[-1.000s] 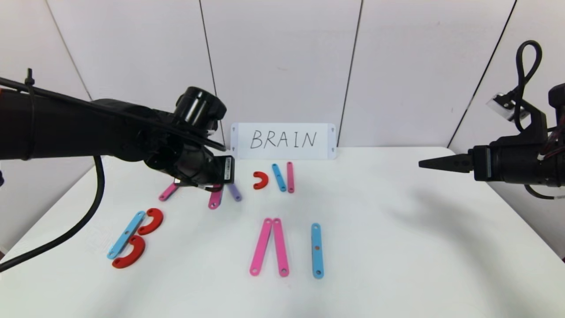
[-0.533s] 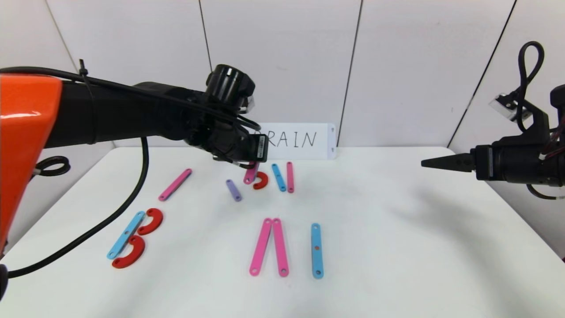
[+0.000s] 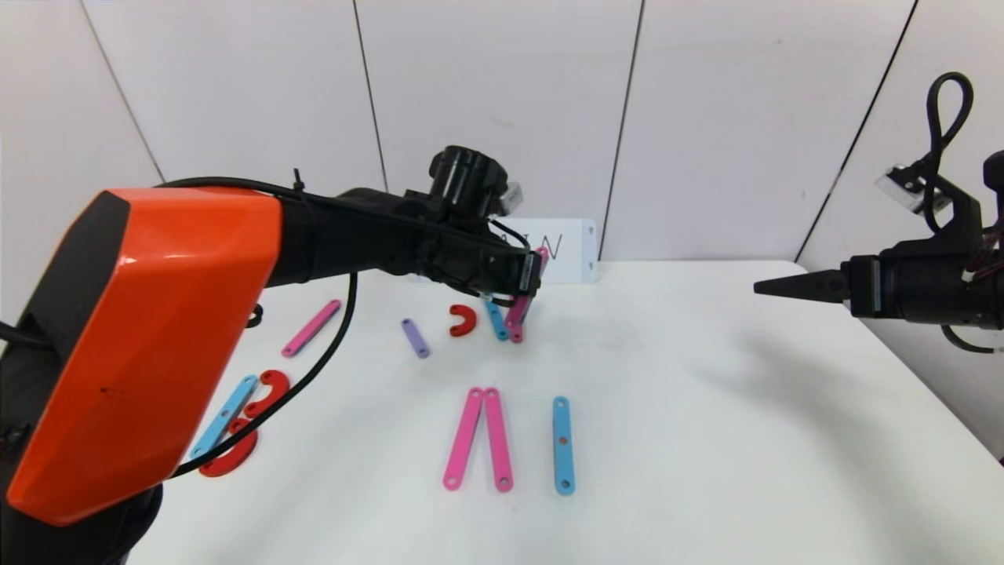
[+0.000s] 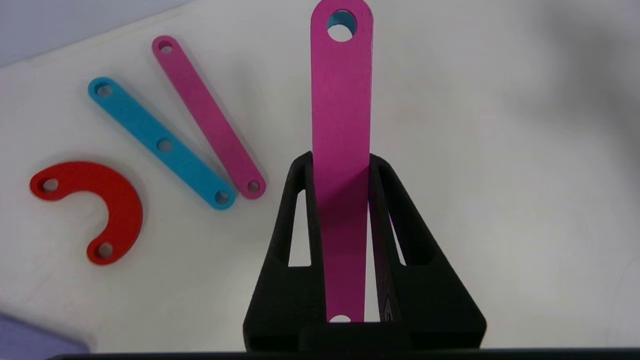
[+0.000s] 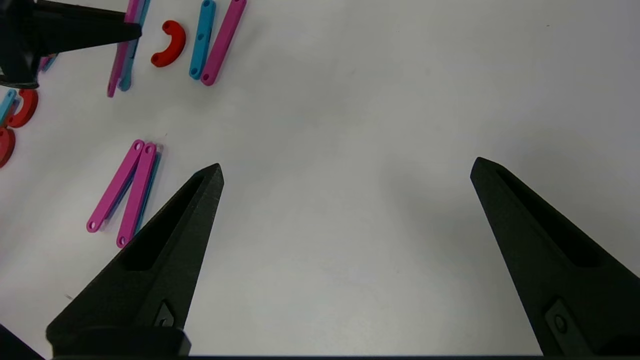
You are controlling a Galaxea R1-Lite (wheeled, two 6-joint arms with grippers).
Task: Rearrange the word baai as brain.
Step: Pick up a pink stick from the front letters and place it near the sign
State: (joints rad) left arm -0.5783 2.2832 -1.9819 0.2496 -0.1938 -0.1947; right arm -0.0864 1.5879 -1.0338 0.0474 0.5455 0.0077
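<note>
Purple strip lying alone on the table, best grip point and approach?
Grip the purple strip at its middle, jaws across its narrow width, probably coming straight down from above. It lies flat on the table, so only its long edges offer purchase. It lies slanted, so turn the wrist to match. The nearest piece, the red curve, lies apart from it, leaving finger room.

A white card point(image 3: 571, 253) was propped against the panelled wall point(image 3: 502, 110) at the far edge of the white table point(image 3: 706, 439), partly hidden.
</note>
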